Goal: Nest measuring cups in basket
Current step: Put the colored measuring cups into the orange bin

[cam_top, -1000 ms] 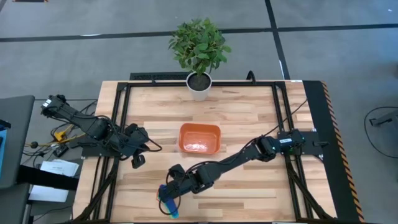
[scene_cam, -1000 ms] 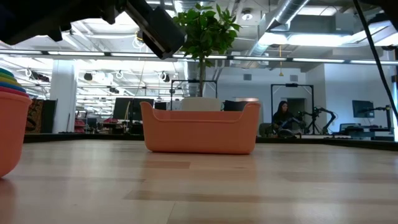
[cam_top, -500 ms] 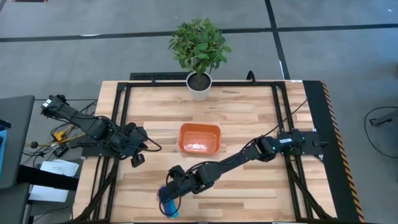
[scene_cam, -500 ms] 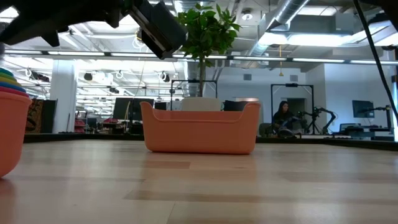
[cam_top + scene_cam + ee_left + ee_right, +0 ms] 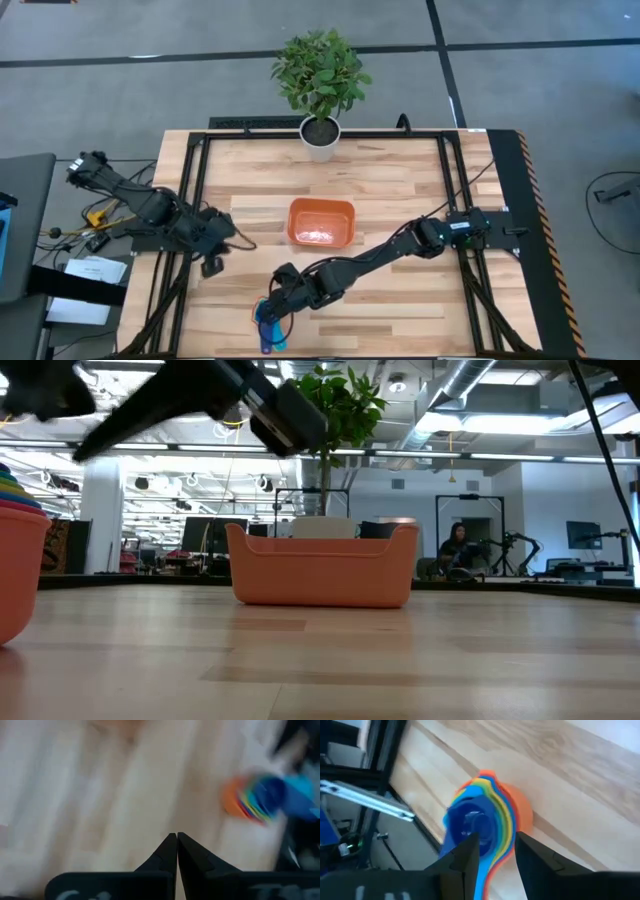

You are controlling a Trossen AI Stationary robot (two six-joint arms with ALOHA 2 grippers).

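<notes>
The measuring cups (image 5: 485, 817) sit nested in one stack, blue innermost and orange outermost, on the table's near left part (image 5: 265, 328); the low view shows the stack's orange side (image 5: 15, 565) resting on the wood. My right gripper (image 5: 497, 852) is open just over the stack, its left finger over the dark blue cup. The orange basket (image 5: 321, 221) stands at the table's middle (image 5: 320, 565) with nothing visible in it. My left gripper (image 5: 176, 837) is shut and hovers over bare wood (image 5: 212, 265), left of the basket; its blurred view shows the cups (image 5: 257, 800). My right gripper is over the cups' bowls, coming slanting from above. I cannot tell whether its fingers (image 5: 467, 852) touch them. The stack rests on the table.
A white plant pot (image 5: 320, 135) with a green plant stands at the far edge. Black frame rails run along the table's left (image 5: 185, 230) and right sides. The stack sits close to the near edge. Bare wood lies between the basket and the cups.
My left gripper has moved toward the table's near edge and a little left, still shut; its view is blurred by the motion. The cups stay on the table.
</notes>
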